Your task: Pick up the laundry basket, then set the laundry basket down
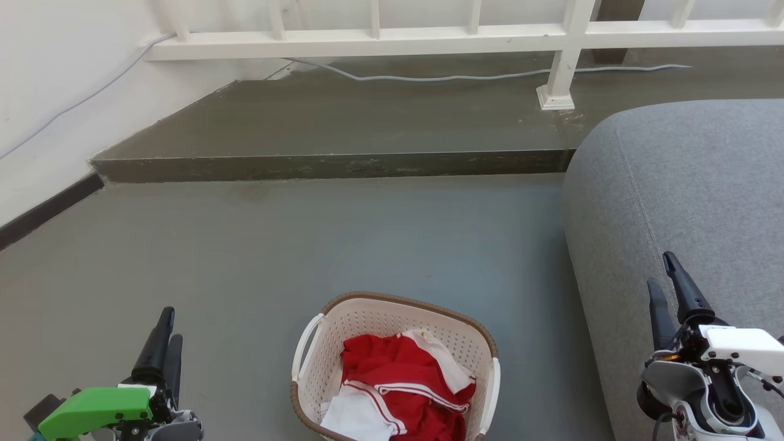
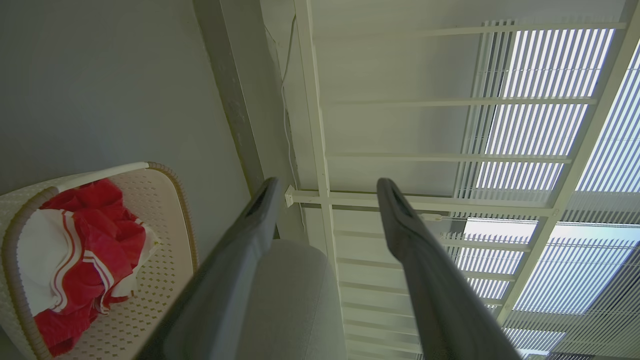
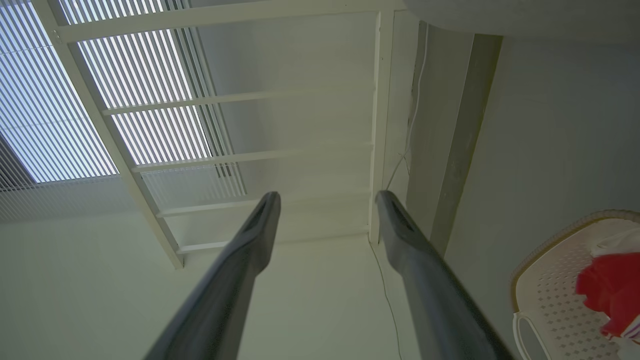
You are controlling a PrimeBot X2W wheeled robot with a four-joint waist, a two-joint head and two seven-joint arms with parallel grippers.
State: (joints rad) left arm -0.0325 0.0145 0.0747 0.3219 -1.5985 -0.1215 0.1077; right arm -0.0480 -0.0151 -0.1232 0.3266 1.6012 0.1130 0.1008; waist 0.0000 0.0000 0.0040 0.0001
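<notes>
One laundry basket point(image 1: 343, 302), lying between open left hand point(image 1: 171, 324) and open right hand point(image 1: 660, 269), seemingly nearer the left.

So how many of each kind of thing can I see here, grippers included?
Laundry basket: 1
Grippers: 2, left gripper and right gripper
Grey sofa: 1
Heap of red-and-white clothes: 1
Total: 5

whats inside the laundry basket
A crumpled red garment with white stripes and a white piece lie in the laundry basket. Whatever is beneath them is covered, and so is much of the basket's floor.
</notes>
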